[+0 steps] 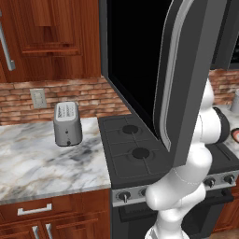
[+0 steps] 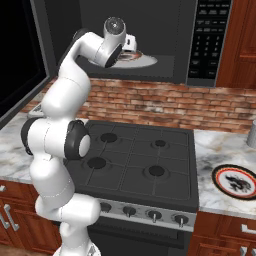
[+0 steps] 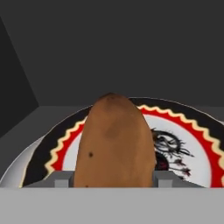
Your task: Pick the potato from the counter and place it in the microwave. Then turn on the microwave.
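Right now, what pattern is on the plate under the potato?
Black rim, red-and-yellow zigzag ring, white centre with dark drawing on the plate; the hand view shows it best.

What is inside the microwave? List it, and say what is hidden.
Inside the microwave, the gripper holds the potato over a patterned plate. The potato covers the plate's middle; the plate covers much of the floor beneath.

Counter (image 1: 42,158) glossy veined marble over wooden cabinets (image 1: 56,219); potato (image 3: 114,142) matt, speckled brown; toaster (image 1: 67,123) brushed metal.
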Robot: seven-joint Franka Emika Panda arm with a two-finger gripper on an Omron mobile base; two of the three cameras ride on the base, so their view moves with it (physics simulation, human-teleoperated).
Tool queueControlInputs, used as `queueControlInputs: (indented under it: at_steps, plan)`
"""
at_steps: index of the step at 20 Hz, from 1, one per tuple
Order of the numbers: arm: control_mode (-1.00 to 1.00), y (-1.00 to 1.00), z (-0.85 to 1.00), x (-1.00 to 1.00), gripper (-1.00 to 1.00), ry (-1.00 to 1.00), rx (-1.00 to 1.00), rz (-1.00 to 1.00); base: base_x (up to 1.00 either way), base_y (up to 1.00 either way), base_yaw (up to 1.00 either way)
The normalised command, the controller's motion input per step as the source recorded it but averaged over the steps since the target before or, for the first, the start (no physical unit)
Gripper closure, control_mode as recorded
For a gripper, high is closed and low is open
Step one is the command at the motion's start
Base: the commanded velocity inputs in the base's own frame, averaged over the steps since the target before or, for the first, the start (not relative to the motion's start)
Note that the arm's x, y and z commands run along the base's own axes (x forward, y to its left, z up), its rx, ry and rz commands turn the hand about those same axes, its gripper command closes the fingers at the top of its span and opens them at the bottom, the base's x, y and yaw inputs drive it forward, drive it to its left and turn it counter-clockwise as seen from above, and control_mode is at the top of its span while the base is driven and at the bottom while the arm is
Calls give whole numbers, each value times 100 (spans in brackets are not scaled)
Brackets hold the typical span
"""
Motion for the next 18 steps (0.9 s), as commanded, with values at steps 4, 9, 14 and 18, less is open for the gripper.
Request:
queueControlInputs:
  at_steps: [4, 9, 14, 18]
  plan:
    - [-100, 0, 0, 19, -100, 0, 0, 1, 0, 0, 0]
    - [-100, 0, 8, 6, -100, 0, 0, 0, 0, 0, 0]
    - [-100, 0, 37, -15, -100, -2, 0, 0, 0, 0, 0]
    - [-100, 0, 33, -53, -100, -5, 0, 0, 0, 0, 0]
